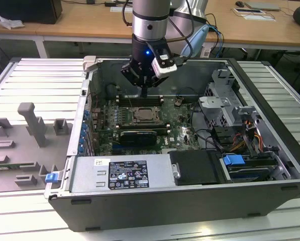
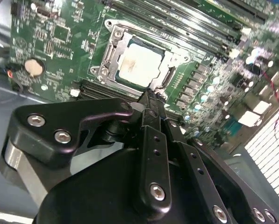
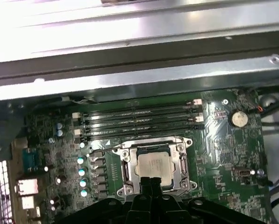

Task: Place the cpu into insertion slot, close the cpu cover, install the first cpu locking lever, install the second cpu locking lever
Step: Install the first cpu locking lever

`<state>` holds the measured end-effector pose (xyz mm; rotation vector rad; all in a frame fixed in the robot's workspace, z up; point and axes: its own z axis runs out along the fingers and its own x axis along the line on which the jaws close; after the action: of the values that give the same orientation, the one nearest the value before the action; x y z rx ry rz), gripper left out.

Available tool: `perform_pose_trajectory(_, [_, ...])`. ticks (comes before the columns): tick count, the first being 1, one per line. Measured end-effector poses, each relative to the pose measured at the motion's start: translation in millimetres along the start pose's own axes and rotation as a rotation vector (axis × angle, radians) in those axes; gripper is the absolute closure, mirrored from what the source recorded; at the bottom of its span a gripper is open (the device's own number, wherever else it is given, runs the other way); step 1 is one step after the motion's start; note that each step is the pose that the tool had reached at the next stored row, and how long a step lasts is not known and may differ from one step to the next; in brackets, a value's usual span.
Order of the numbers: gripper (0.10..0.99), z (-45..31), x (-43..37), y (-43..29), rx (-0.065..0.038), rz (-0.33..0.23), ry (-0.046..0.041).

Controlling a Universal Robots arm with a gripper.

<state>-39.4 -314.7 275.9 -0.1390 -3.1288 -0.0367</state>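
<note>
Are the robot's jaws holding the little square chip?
No, the cpu lies flat in the insertion slot on the green board, not between the jaws.

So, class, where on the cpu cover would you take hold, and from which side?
Probably its outer frame edge, from straight above. The cpu cover lies flat around the cpu, so its broad face gives nothing to pinch; only the thin rim does. The memory slots crowd two opposite sides, so the other two edges look freest.

The arm (image 1: pixel 148 20) hangs vertical — gripper (image 1: pixel 144 93) pointing down, fingers (image 3: pixel 145 186) pressed together.
</note>
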Motion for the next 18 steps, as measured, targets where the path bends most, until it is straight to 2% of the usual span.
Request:
perform_pose_trajectory(8, [0.980, 0.3, 0.0, 0.0, 0.002, -0.160, 0.0034])
perform_pose_trajectory(10, [0.980, 0.4, 0.0, 0.0, 0.002, -0.224, 0.0046])
perform_pose_trajectory(13, [0.980, 0.6, 0.2, -0.1, 0.003, -0.272, 0.0039])
perform_pose_trajectory(16, [0.980, 1.5, 4.9, -0.4, 0.003, -0.273, -0.0019])
perform_pose_trajectory(18, [0.980, 2.0, 6.2, -0.5, 0.003, -0.262, -0.0024])
